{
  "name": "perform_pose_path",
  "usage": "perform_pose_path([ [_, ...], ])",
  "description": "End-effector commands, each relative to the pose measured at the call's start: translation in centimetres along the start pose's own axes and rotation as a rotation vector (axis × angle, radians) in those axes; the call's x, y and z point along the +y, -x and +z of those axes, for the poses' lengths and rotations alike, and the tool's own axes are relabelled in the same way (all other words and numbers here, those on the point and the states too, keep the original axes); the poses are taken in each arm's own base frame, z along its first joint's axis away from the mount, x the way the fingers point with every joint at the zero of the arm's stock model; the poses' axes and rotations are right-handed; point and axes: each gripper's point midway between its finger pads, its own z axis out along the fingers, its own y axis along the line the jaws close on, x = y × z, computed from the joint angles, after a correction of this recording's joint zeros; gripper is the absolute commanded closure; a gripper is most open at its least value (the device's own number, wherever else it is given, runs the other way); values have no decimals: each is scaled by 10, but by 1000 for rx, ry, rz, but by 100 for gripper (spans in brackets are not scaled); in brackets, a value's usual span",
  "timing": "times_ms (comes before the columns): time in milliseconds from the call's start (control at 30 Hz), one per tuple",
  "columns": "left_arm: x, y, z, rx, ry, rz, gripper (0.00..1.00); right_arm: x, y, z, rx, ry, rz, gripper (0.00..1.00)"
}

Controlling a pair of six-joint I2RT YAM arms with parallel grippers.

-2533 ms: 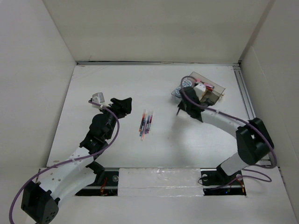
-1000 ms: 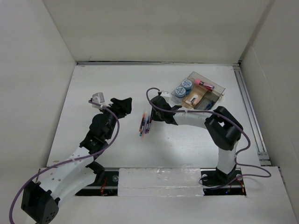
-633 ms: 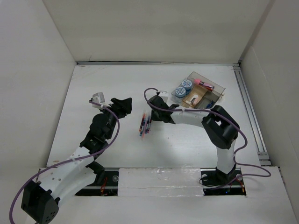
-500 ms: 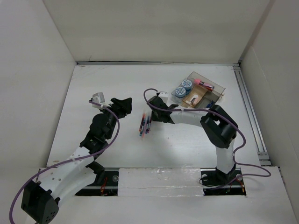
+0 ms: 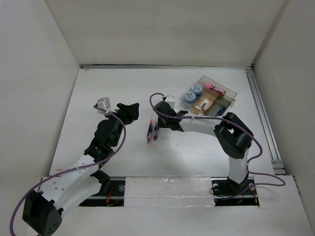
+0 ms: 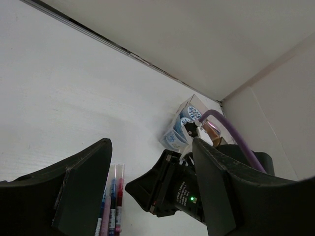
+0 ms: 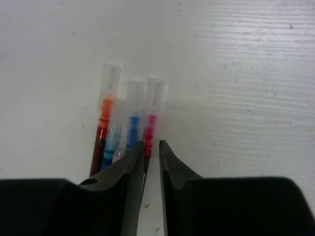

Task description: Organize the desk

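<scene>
Several coloured pens (image 5: 152, 130) lie bunched side by side in the middle of the white desk (image 5: 98, 88). My right gripper (image 5: 156, 114) is at their upper end, low over the desk. In the right wrist view its jaws (image 7: 151, 142) are only a thin gap apart, and the end of the pink pen (image 7: 152, 123), outermost in the bunch, runs into that gap. My left gripper (image 5: 129, 109) hovers to the left of the pens, wide open and empty. The left wrist view (image 6: 151, 142) shows the pens (image 6: 112, 206) and the right gripper (image 6: 172, 191).
A small clear compartmented tray (image 5: 231, 93) stands at the back right, holding two blue round items (image 5: 196, 88) and small bits. A metal rail (image 5: 261, 113) runs along the right edge. Pale walls close in the desk on three sides.
My right arm has swung from the tray leftward to the upper end of the pens, then crept a little further left. The left arm and the pens have not moved.
</scene>
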Motion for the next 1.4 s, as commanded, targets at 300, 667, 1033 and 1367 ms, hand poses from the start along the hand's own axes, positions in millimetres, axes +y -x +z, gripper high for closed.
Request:
perform_pose_path([
  [300, -6, 10, 0, -39, -21, -4, 37, 18, 7, -4, -19, 35, -11, 72],
  [667, -6, 9, 1, -33, -20, -2, 37, 2, -8, 12, 10, -45, -29, 74],
  [1033, -7, 9, 0, -35, -25, -4, 37, -33, 4, -5, -54, -144, 16, 100],
  [1367, -8, 7, 1, -26, -30, -2, 37, -119, 129, -59, -333, -132, 371, 100],
])
